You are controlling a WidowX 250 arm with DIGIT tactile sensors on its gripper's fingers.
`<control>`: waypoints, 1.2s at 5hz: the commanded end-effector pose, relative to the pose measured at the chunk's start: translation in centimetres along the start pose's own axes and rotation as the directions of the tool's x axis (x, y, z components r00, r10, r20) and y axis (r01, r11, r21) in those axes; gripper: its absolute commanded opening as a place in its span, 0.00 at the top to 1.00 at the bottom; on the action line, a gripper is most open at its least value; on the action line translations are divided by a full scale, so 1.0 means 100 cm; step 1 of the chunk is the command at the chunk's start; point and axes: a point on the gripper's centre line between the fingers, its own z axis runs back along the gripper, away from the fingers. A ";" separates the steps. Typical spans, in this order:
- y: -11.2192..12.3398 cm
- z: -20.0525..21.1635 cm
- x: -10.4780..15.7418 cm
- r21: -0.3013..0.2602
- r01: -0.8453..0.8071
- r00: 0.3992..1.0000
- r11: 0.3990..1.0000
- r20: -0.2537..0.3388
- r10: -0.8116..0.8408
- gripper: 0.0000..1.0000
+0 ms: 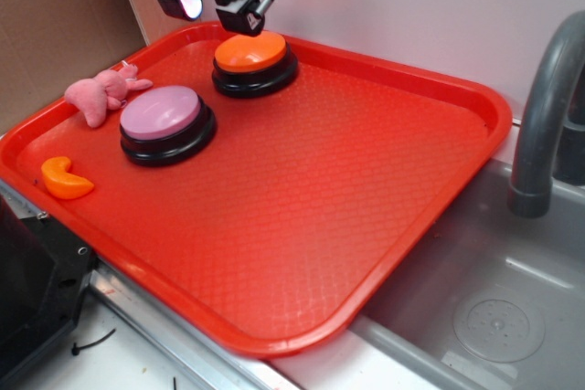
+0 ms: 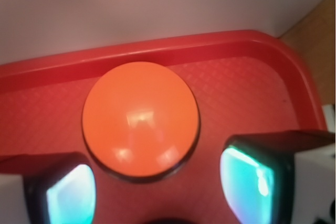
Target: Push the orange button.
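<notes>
So, the gripper (image 1: 213,5) is moving right above the orange button (image 1: 250,50).

Its fingers (image 2: 71,195) are spread wide apart; the button is seen at the red tray's (image 1: 384,253) far edge.

A large red plastic tray (image 1: 366,226) with a diamond-textured floor and raised rim lies across the counter, one corner reaching over a grey sink basin (image 1: 475,317); a round push button with a lilac-pink domed top on a black base (image 1: 166,124) stands on the tray's left part; a pink plush toy (image 1: 99,95) lies just beside it, near the rim; a small orange crescent-shaped toy (image 1: 64,179) rests near the tray's left corner; a grey curved faucet (image 1: 546,107) rises at right; brown cardboard (image 1: 55,34) stands behind.
</notes>
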 end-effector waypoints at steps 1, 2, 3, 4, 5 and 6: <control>0.008 -0.020 0.014 -0.075 0.115 0.993 0.990 -0.002 -0.115 0.00; 0.001 -0.026 0.015 -0.046 0.165 0.985 0.985 -0.049 -0.167 0.00; -0.003 -0.022 0.014 -0.028 0.177 0.983 0.984 -0.048 -0.178 0.00; -0.005 -0.009 0.013 0.000 0.180 0.983 0.984 -0.031 -0.180 0.00; -0.004 0.011 0.010 -0.001 0.171 0.985 0.985 0.011 -0.171 0.00; -0.001 0.021 0.007 -0.028 0.167 0.985 0.986 0.037 -0.166 0.00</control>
